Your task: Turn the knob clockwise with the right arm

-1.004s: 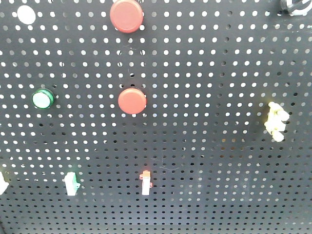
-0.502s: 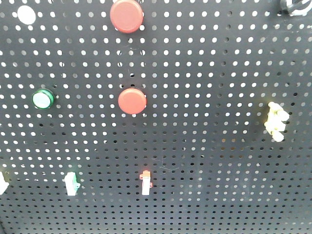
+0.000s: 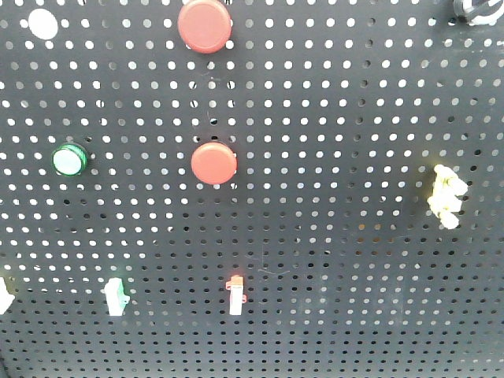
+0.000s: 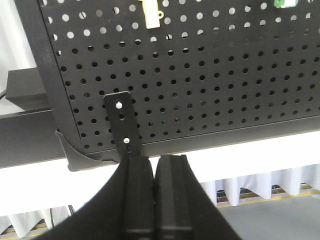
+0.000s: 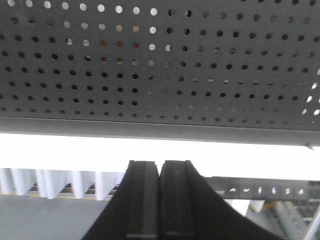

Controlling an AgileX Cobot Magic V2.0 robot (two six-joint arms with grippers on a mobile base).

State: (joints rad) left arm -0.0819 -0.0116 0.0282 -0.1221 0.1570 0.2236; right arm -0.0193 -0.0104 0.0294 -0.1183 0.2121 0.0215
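The knob [image 3: 471,9] shows only as a silver rim with a dark middle, cut off by the top right edge of the front view. It sits on the black pegboard [image 3: 331,236]. My right gripper [image 5: 160,163] is shut and empty, below the pegboard's lower edge [image 5: 150,127] and apart from it. My left gripper [image 4: 154,159] is shut and empty, just under the pegboard's lower left corner. Neither gripper nor arm appears in the front view.
The board carries two flat red buttons [image 3: 205,25] [image 3: 213,163], a green-rimmed button [image 3: 69,160], a white disc [image 3: 42,24], a yellow-white switch [image 3: 445,197], and small toggles [image 3: 235,294] [image 3: 116,296]. A black bracket [image 4: 122,122] hangs above the left fingers.
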